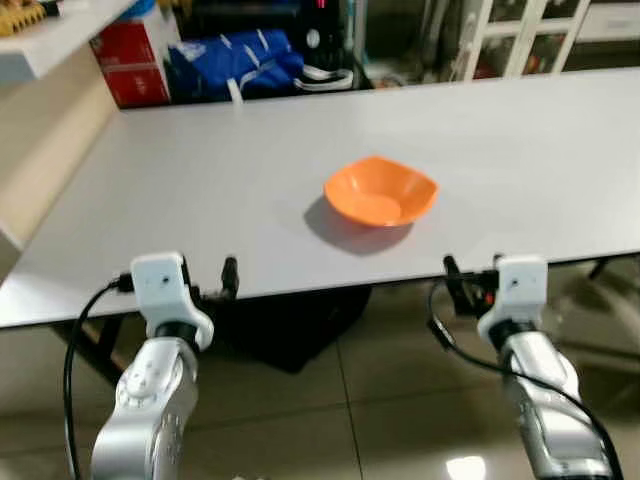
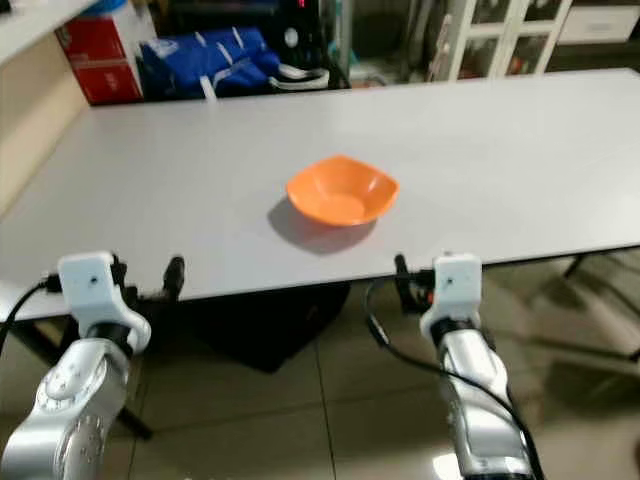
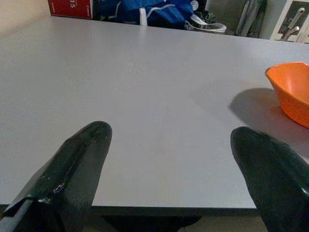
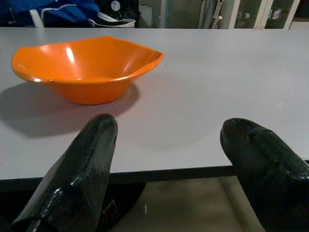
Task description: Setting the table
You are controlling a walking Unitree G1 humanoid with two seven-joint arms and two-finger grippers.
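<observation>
The orange bowl (image 1: 381,191) sits alone mid-desk (image 1: 200,170), ahead of and between both released pincers, left (image 3: 169,164) and right (image 4: 166,154), held at the near edge, likely ready to reach.

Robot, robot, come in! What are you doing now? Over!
Left pincer open, at table edge. Right pincer open, at edge, facing orange bowl. Bowl upright, empty, untouched. Nothing between right pincer and bowl.

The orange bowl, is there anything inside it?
No. The orange bowl looks empty; its smooth inside shows only shiny light spots. It sits on the grey table. What is under the bowl cannot be seen, since it covers that spot and casts a shadow.
</observation>
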